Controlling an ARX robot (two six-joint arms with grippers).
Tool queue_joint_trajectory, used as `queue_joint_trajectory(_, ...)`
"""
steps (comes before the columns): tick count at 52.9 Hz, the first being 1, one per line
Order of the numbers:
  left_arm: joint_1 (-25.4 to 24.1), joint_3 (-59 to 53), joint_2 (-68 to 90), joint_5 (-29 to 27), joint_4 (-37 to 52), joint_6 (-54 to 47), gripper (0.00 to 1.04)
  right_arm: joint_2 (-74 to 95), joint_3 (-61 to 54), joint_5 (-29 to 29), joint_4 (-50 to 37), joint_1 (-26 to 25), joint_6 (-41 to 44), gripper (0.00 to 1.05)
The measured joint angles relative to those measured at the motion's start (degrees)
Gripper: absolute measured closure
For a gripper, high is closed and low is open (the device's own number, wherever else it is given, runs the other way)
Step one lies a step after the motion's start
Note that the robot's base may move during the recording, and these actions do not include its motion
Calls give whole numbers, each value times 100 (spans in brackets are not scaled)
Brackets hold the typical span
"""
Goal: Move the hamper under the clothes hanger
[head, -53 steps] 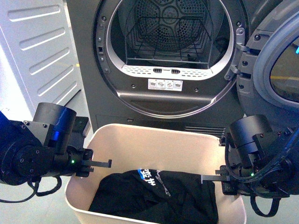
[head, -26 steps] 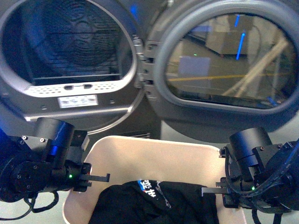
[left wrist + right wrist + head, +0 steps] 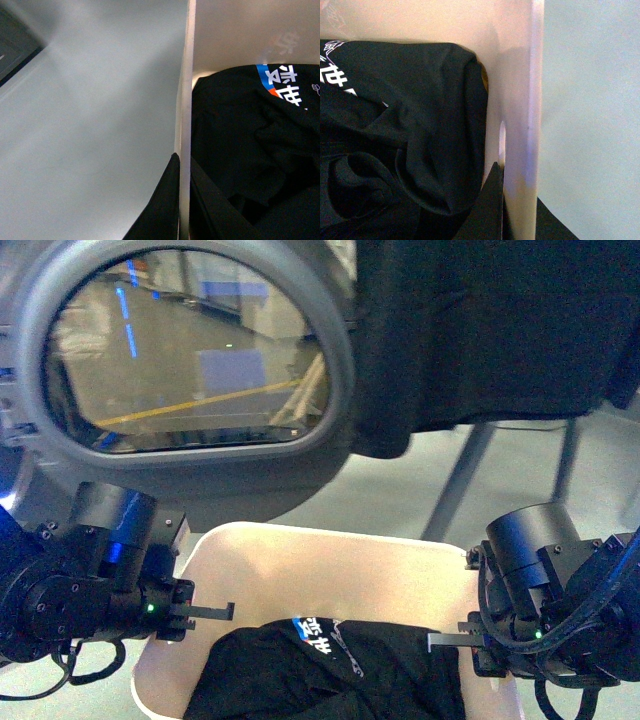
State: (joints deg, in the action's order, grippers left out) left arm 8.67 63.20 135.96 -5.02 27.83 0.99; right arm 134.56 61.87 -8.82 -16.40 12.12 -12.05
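Both side walls of the hamper [image 3: 330,562] are clamped, left pincer [image 3: 207,612] and right pincer [image 3: 455,642] narrowed onto them; the black garment [image 3: 330,672] bears white characters [image 3: 287,82].

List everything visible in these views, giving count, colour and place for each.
hamper: one, beige, low centre of the front view, between the two arms
crumpled garment: one, black with blue and white print, lying inside the hamper
dryer door: one, dark grey with a glass window, upper left
hanging garment: one, black, upper right
clothes hanger: two dark grey legs showing below the hanging garment; bar hidden
floor: grey-green, beyond the hamper
left gripper: one, black, jaws astride the hamper's left wall
right gripper: one, black, jaws astride the hamper's right wall
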Motion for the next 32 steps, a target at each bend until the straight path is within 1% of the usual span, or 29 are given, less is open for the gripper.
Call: queue_joint_trajectory(32,13,0,-4,7,4,0,101,-22,-11,-13,0,-15,0,102)
